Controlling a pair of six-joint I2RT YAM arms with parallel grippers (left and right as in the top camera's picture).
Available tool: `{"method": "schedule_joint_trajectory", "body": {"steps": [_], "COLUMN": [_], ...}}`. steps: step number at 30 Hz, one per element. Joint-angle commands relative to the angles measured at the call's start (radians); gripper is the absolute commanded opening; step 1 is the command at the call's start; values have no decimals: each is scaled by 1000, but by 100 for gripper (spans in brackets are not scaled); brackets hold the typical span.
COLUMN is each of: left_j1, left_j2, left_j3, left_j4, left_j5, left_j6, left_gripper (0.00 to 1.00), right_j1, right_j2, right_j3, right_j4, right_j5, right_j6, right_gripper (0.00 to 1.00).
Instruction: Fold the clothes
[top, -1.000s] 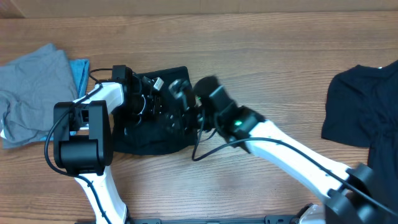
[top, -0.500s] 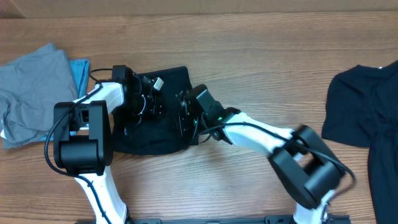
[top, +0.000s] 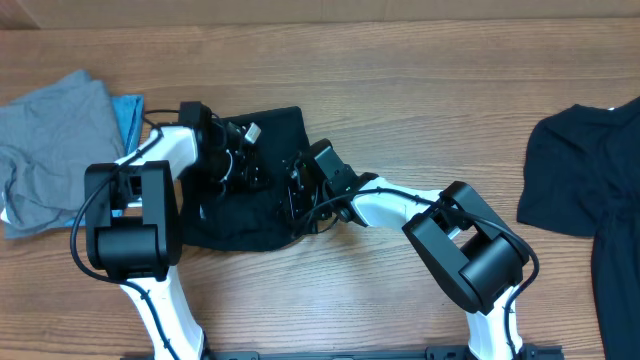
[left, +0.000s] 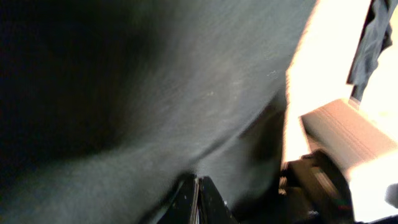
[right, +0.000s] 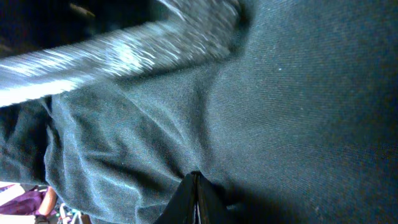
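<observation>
A crumpled black garment of soft thin fabric lay bunched in a rough heap a little left of the middle of the pale brown wooden counter, with both arms reaching into it; the left fingers, dark and narrow, were drawn together into a single point with their tips set against the cloth, a long crease running up from them across the dark weave; the right fingers were likewise closed tip to tip, pressed into the fabric where several soft wrinkles fanned outward from them; whether either pair had a fold pinched between the tips could not be told, since the cloth hid the contact; seen from above, the white left arm came in over the garment's left side and the white right arm bent in low from the right, its black wrist over the garment's right edge, the two wrists near each other above the heap; to the far left a grey garment lay loosely rumpled, with a light-blue piece showing just beside its right edge, close to the left arm; well apart at the far right, a second black garment lay spread flat, cut off by the picture's edge
</observation>
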Motion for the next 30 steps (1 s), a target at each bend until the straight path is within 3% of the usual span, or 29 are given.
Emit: {"method": "schedule_joint_trajectory", "body": {"steps": [1,9,20,25,30], "left_j1": [1,-23,-27,-14,3], "left_j2": [-88,-114,147,238,197], "left_j3": [140,156,148,149,204], "left_j4": [-42,45,121,120,74], "left_j5": [-1,-103,-112,-202,-64], "left_j6": [-14,-40,-59,-110,-118], "left_gripper": [4,4,4,4,4], "right_j1": [18,18,17,17,17], "right_j2": [71,71,71,71,71], "right_j3": [-27,-27,-27,-27,-27], "right_j4": [-28,-20,-16,-17,-9], "right_j5": [33,32,30,30,30], "right_j6": [5,9,8,8,8], "right_gripper": [4,4,4,4,4]}}
